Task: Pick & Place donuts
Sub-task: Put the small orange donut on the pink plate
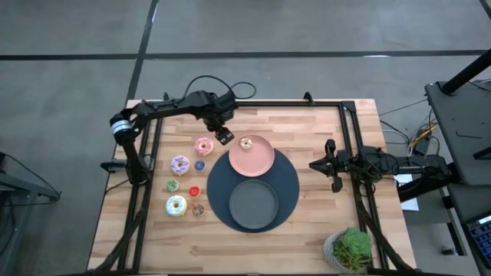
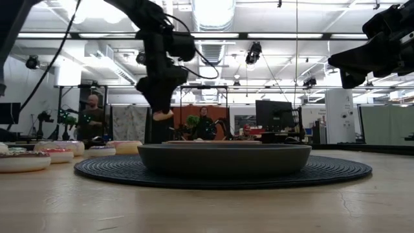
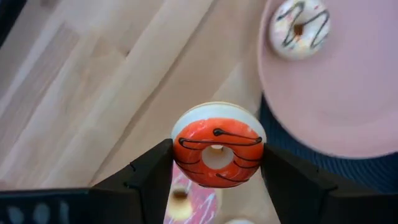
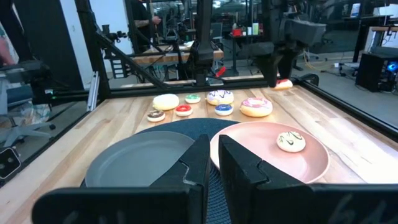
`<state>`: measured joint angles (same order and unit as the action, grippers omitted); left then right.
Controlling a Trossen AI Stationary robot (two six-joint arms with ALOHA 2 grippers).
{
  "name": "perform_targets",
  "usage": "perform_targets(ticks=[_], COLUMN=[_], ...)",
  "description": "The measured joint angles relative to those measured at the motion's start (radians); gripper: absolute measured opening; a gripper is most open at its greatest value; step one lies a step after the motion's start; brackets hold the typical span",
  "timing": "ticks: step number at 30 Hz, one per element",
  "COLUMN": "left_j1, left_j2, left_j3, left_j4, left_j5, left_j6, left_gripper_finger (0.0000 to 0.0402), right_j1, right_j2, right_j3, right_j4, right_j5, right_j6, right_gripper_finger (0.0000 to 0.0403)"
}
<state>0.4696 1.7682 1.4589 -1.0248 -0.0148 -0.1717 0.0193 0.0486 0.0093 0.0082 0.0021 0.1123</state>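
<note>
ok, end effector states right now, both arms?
Left end effector: closed on an orange-frosted donut, held in the air beside the pink plate.
Right end effector: shut, empty, parked at the table's right edge.

Red donut with dark squiggle, tan underside, held in the air between the left gripper's fingers, just off the pink plate's edge. White donut with dark drizzle lies flat on that plate. Remaining donuts on bare wood left of the mat: pink, lilac, blue, green, small red, white sprinkled, tan.
</note>
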Motion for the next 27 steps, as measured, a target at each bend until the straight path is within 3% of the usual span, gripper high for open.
perform_targets(ticks=[17, 27], left_j1=[-0.118, -0.135], left_j2=[0.248, 0.3], left_j3=[0.328, 0.383], left_j4=[-0.003, -0.008], left_j5=[0.046, 0.054], left_j6=[0.067, 0.072], left_gripper_finger=[0.0208, 0.0208], right_j1=[0.0, 0.0], right_j2=[0.0, -0.001], right_j3=[0.0, 0.0], right_j4=[0.0, 0.0], right_j5=[0.0, 0.0], right_j6=[0.0, 0.0], right_gripper_finger=[0.0029, 0.0029])
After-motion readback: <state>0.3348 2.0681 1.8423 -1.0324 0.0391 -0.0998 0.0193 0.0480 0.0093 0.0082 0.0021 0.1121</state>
